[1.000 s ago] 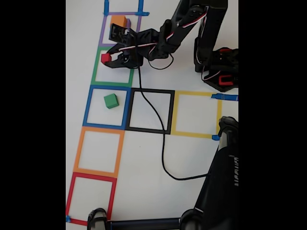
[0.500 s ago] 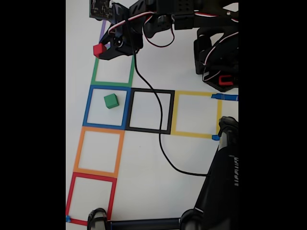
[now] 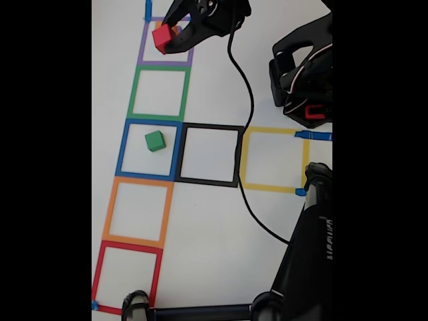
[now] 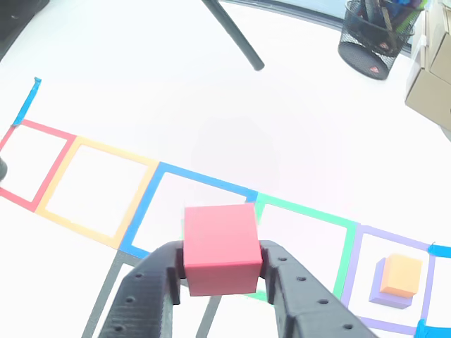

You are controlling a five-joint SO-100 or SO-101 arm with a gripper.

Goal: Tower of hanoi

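Note:
My gripper hangs over the purple taped square at the top of the fixed view, shut on the red cube. In the other view the red cube sits clamped between the black fingers of the gripper, lifted off the table. The orange cube rests on the purple cube inside the purple square at lower right. A sliver of the orange cube peeks out behind the gripper. The green cube lies alone in the blue square.
Taped squares in green, black, yellow, orange and red line the white table. The arm's base and a black cable are at right, a black stand at lower right. A mesh pen cup stands far off.
The gripper, holding the red cube, has risen from the green square and swung up to the purple square with the orange cube. The green cube has not moved.

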